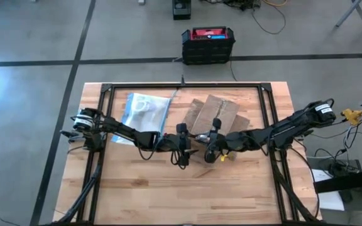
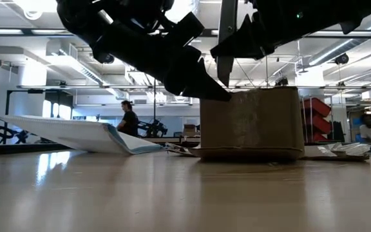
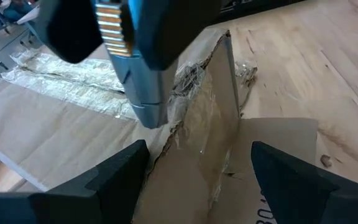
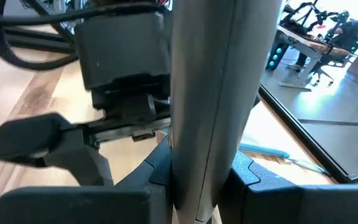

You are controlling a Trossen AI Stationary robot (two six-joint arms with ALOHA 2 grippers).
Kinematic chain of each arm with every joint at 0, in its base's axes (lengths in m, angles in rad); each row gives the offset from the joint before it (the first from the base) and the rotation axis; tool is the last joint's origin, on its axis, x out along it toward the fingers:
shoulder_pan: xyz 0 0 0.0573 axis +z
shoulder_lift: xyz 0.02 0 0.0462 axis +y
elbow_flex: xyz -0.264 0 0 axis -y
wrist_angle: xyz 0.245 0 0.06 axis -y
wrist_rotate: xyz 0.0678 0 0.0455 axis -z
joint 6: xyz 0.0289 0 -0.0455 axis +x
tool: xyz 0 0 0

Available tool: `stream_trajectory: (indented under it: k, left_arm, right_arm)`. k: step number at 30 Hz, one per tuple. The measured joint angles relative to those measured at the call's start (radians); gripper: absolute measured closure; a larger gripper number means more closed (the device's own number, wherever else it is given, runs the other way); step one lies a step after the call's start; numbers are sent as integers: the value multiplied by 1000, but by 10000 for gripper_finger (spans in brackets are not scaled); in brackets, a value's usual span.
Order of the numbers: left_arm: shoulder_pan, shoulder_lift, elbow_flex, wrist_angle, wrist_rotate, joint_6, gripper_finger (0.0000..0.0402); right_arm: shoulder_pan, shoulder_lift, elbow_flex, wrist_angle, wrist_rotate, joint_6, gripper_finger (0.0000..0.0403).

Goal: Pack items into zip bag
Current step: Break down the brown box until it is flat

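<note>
The right tool [image 1: 213, 152] is gripping the grey stick [image 4: 213, 93] upright beside the cardboard box [image 1: 215, 116]; the left tool [image 1: 189, 152] is hanging open nearby.

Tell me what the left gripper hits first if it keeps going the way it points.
Probably the cardboard box: the open left gripper aims at its torn flap, with the grey tool close alongside; depth is unclear.

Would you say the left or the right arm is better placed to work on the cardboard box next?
Probably the right. The right gripper holds the grey tool upright at the cardboard box. The left gripper hovers beside it, jaws open and empty.
</note>
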Motion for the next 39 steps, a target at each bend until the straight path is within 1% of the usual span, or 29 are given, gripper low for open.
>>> stream_trajectory:
  k: [13, 22, 28, 33, 39]
  left_arm:
    - [0, 1, -1, 0, 0, -6, 127]
    - [0, 1, -1, -5, 0, -7, 127]
    - [0, 1, -1, -5, -1, -13, 127]
    - [0, 1, -2, -5, -1, -18, 127]
    - [0, 1, -2, -4, -1, -26, 127]
  right_arm:
    - [12, 0, -2, -73, -1, 13, 347]
    - [18, -25, 8, -46, 0, -44, 347]
    - [12, -23, 7, -85, 0, -8, 347]
    - [11, -19, 6, -89, -4, -15, 347]
    - [-9, -5, 6, -50, -53, -16, 347]
